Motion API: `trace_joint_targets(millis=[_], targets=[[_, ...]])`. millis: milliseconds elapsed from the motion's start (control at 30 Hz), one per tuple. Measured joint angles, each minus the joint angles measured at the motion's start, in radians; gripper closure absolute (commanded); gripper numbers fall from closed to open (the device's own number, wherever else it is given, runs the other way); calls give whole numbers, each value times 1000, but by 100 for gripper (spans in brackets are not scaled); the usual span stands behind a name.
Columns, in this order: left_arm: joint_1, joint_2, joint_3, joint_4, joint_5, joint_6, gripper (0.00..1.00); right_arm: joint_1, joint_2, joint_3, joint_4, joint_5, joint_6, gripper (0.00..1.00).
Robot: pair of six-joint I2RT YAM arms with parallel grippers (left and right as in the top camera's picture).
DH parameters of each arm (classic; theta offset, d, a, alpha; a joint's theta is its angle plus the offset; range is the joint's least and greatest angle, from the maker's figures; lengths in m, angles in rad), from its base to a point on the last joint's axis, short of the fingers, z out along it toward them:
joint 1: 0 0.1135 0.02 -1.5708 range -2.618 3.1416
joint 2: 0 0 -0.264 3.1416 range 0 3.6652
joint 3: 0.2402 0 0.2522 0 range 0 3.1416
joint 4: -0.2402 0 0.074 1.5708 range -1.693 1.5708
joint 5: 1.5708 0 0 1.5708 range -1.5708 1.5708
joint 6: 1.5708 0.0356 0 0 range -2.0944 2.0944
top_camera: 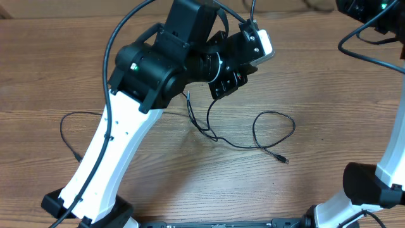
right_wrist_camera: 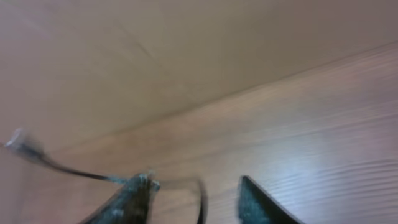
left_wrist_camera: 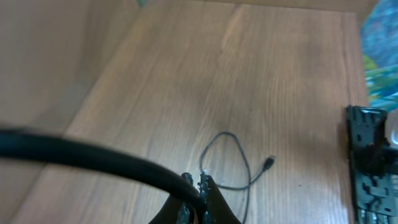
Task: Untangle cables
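Cables (top_camera: 273,113) on table (top_camera: 329,95), partly under left arm (top_camera: 120,145)

Soft, even light falls from above, and the wooden surface (top_camera: 316,76) looks warm and bright. A pale shadow lies on it just under the left tool (top_camera: 218,94). The overhead view is sharp. In the left wrist view, the thick black wire (left_wrist_camera: 74,152) close to that tool is fuzzy. Around the right tool (right_wrist_camera: 194,190) everything is smeared, its fingers (right_wrist_camera: 134,199) and the cables (right_wrist_camera: 74,169) too.

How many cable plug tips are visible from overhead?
2 plug tips on the table, one at the far left and one right of centre, below the cable loop; others may hide under the left arm.
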Motion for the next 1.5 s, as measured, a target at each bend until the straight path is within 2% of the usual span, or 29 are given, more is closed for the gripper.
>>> trace_joint_targets(millis=[167,400,533,667,800,1100,1500], targets=[[0,-52,0,2,-80,0,96,0,37,0,-36,59,-8,44],[0,-114,0,-15,-190,0,96,0,56,0,-47,80,-8,30],[0,-121,0,-38,-250,0,96,0,56,0,-71,73,-13,27],[0,-121,0,-54,-317,-4,96,0,56,0,-89,-10,-81,20],[0,-121,0,-33,-392,-48,96,0,56,0,-123,-178,-214,15],[0,-121,0,168,-639,-258,96,0,56,0,-228,-456,-496,14],[35,-121,0,503,-713,-361,96,35,56,-14,-261,-546,-575,14]])
